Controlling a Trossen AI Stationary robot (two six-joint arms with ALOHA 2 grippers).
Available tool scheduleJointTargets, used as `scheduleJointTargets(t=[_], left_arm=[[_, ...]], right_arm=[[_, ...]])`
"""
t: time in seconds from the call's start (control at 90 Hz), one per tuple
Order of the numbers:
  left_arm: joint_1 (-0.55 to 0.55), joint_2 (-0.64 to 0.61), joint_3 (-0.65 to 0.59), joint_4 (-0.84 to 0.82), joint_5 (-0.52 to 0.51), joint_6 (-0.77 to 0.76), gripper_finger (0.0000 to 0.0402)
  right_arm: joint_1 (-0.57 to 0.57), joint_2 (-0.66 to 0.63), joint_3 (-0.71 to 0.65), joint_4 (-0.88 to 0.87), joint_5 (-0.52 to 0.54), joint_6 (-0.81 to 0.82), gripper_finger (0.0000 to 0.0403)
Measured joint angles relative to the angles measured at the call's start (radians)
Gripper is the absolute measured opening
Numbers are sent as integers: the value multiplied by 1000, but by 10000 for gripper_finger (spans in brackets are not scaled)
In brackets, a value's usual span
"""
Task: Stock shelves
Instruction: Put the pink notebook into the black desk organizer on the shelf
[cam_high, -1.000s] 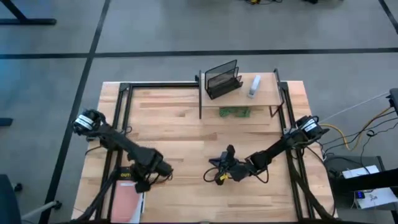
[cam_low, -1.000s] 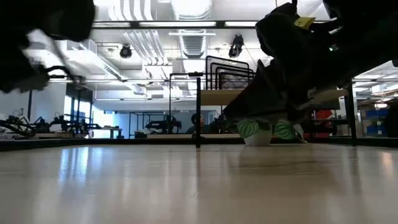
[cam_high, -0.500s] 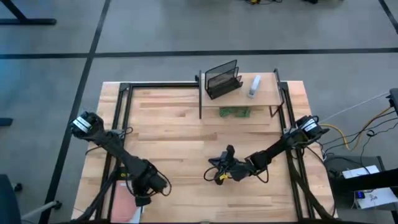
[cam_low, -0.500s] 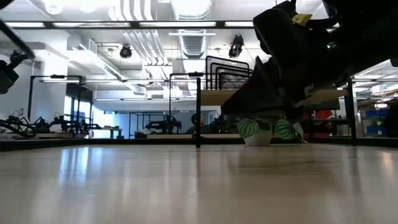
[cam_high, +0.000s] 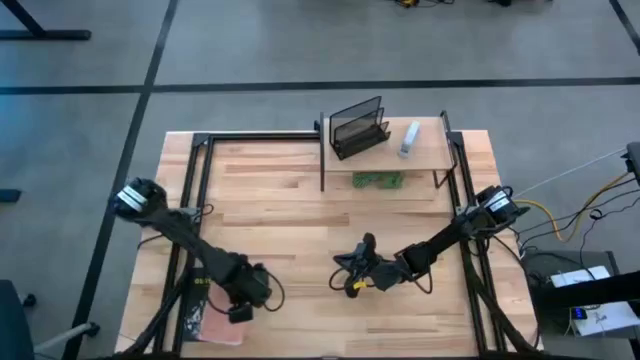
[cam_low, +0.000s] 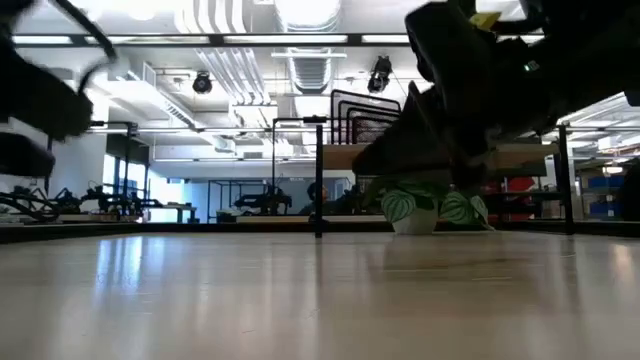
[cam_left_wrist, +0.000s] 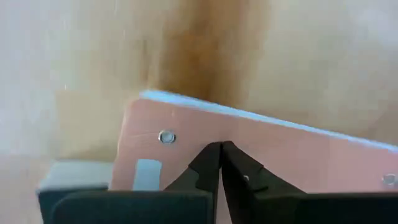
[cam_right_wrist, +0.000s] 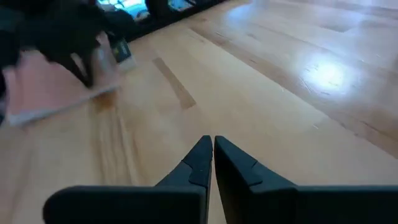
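From above, the left gripper (cam_high: 240, 305) hangs at the near left corner of the table (cam_high: 260, 200), over a pink booklet (cam_high: 212, 322) that lies at the table's near edge. The right gripper (cam_high: 345, 280) hovers over bare wood near the middle of the table's near half. The riser shelf (cam_high: 430, 150) stands at the far right of the table, well apart from both arms, carrying a black wire rack (cam_high: 358, 125) and a small white bottle (cam_high: 409, 138), with a green patterned item (cam_high: 377, 180) under its near edge. At table level, the riser shelf (cam_low: 345, 155) shows beyond a stretch of bare tabletop with the wire rack (cam_low: 365, 118) on top and a green-leaved plant (cam_low: 425, 208) beneath it, partly hidden by the dark bulk of the right arm (cam_low: 500, 70). Through the left wrist camera, the left gripper (cam_left_wrist: 221, 163) has its fingertips pressed together, with the pink booklet (cam_left_wrist: 280, 155) lying just past them; whether they pinch it cannot be told. Through the right wrist camera, the right gripper (cam_right_wrist: 213, 149) is pinched to a near-closed point above bare wood, holding nothing, with the pink booklet (cam_right_wrist: 50, 84) and the left arm (cam_right_wrist: 62, 28) farther off.
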Motion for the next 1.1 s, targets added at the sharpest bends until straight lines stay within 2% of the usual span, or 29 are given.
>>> scheduleJointTargets(t=[0.322, 0.478, 0.778, 0.933, 1.1], left_arm=[[-1, -68, -7, -48, -50, 7, 0], [-2, -177, -7, -127, -45, -70, 0], [-66, -342, -49, -165, -58, -279, 0], [-115, -359, -108, -160, -56, -375, 0], [-151, -356, -173, -118, 9, -462, 0]], right_arm=[[-2, 0, 132, 19, -138, -263, 2], [-7, 0, 230, -110, -148, -383, 2], [-72, 0, 412, -498, -147, -385, 2], [-86, 0, 423, -474, -156, -390, 2], [-85, 0, 422, -465, -159, -395, 3]])
